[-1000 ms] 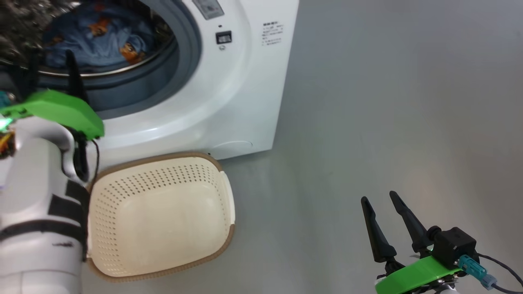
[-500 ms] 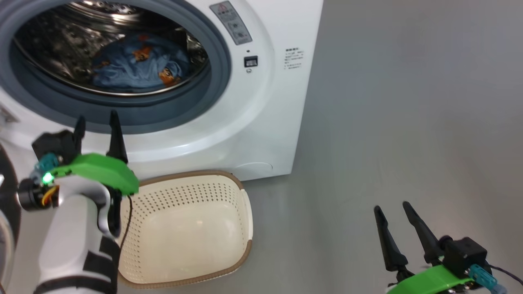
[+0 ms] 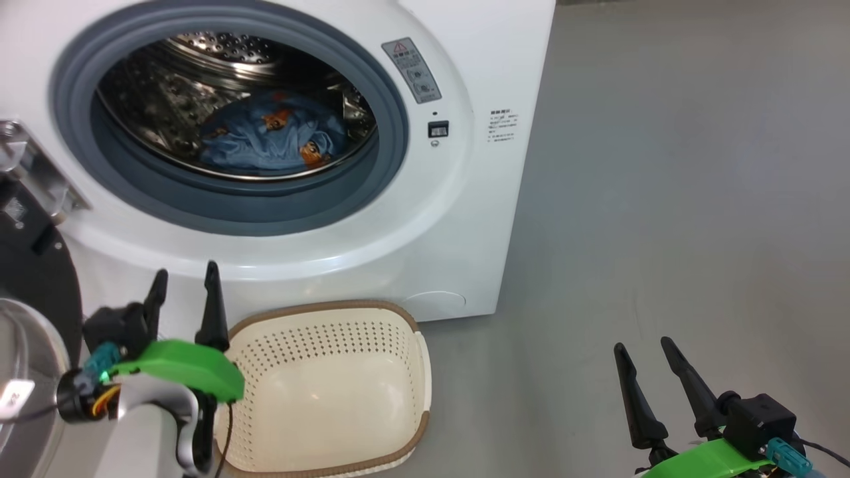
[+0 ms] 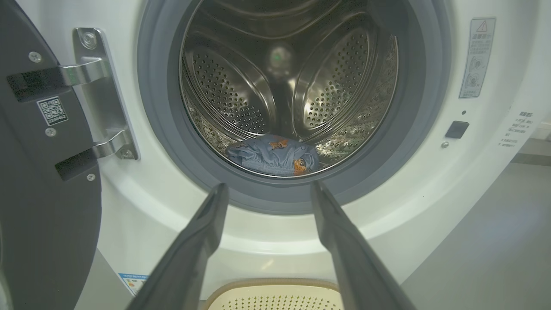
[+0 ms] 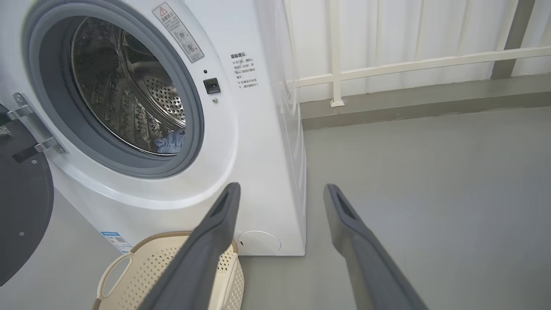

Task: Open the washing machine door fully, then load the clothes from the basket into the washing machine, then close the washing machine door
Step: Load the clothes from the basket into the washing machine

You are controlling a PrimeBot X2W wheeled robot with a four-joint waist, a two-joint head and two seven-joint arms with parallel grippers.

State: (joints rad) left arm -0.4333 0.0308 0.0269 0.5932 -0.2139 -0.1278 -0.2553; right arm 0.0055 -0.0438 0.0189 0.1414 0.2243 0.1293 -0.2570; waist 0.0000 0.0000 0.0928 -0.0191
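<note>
The white washing machine (image 3: 465, 219) stands with its door (image 3: 33, 279) swung wide open at the far left, hinge (image 4: 103, 94) showing. Light blue clothes (image 3: 272, 139) with orange figures lie at the bottom of the steel drum (image 4: 267, 159) (image 5: 170, 141). On the floor before the machine sits the cream basket (image 3: 332, 392), with nothing in it (image 5: 172, 267). My left gripper (image 3: 184, 284) hovers open over the basket's left rim, fingers pointing at the machine's front below the drum opening (image 4: 267, 191). My right gripper (image 3: 644, 348) stands open above bare floor at the lower right (image 5: 280, 191).
Grey floor (image 3: 664, 199) stretches to the right of the machine. In the right wrist view a white railing (image 5: 387, 64) and a low kerb run behind it. The open door (image 4: 38, 193) blocks the left side.
The head camera has tilted up, so the whole drum opening and the door hinge came into view. My left gripper has drawn back from the drum mouth to above the basket's rim.
</note>
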